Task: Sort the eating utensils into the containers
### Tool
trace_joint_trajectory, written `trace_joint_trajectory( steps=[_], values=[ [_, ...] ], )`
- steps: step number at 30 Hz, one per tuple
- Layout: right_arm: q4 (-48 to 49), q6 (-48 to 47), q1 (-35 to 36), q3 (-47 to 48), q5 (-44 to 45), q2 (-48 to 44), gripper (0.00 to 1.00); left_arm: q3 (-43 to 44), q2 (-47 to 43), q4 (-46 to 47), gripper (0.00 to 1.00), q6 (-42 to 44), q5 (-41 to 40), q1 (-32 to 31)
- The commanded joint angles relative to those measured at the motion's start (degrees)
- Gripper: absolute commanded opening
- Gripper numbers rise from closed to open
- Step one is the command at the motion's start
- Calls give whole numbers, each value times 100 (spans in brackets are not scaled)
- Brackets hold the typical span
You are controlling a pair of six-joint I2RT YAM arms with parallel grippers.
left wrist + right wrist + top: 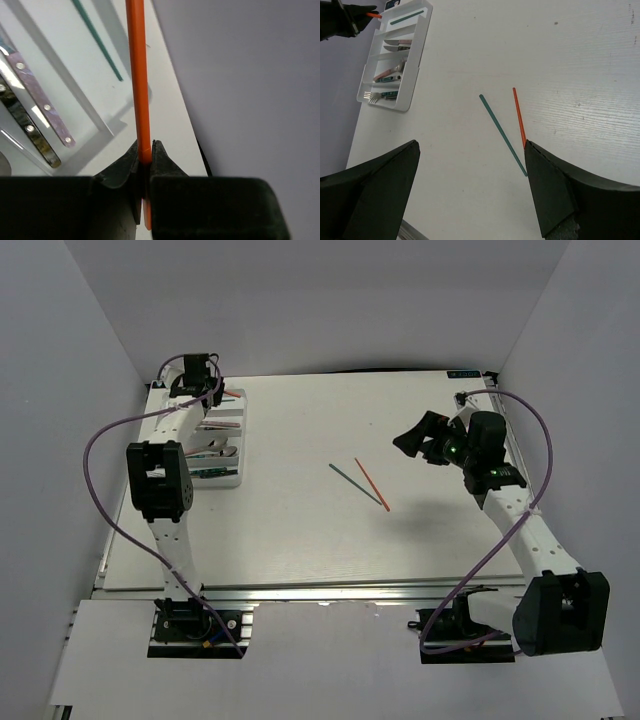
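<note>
Red chopstick [140,75] is pinched at its lower end between the left gripper [145,155] fingers, clenched tight on it, at the far end of the tray [419,50]. Its shaft points out over the tray's far-right rim. The tray sits far left on the table [300,530].

Farthest slot holds one green chopstick [97,41]. The next slot has a pink-handled knife [42,92] and a dark-handled knife [27,131] side by side. A fork [370,95] is in the nearest slot.

In the top view the left arm [160,480] covers the tray's left side.

Mid-table, well apart from the tray, a loose green chopstick [503,135] and a loose red chopstick [519,117] lie close together, not touching.

Right gripper [471,150] hovers just right of them, fingers spread wide and holding nothing. Its right finger hides the loose red one's near tip.
</note>
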Motion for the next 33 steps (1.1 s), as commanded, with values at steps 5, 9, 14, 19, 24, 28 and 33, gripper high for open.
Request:
trace_joint_trajectory(
  steps=[5,9,14,19,24,28,33],
  values=[
    [-332,-533,12,-39,13,-389,89,1292,1100,-494,6,-1035,-234,422],
    [-209,-490,64,-198,-135,-451,89,1524,1471,-425,7,-1149,-190,493],
    [-480,-744,249,-128,259,-302,89,1138,1577,14,16,-1324,-6,510],
    [-701,-973,486,30,593,-214,89,978,1603,366,49,-1343,109,519],
    [-859,-1148,662,145,778,-47,89,944,1402,419,63,-1334,126,519],
    [-1156,-1464,986,399,1146,409,89,707,981,638,71,-1282,232,519],
    [-1764,-2018,1909,865,2313,1594,89,689,295,561,82,-422,487,458]
  ],
)
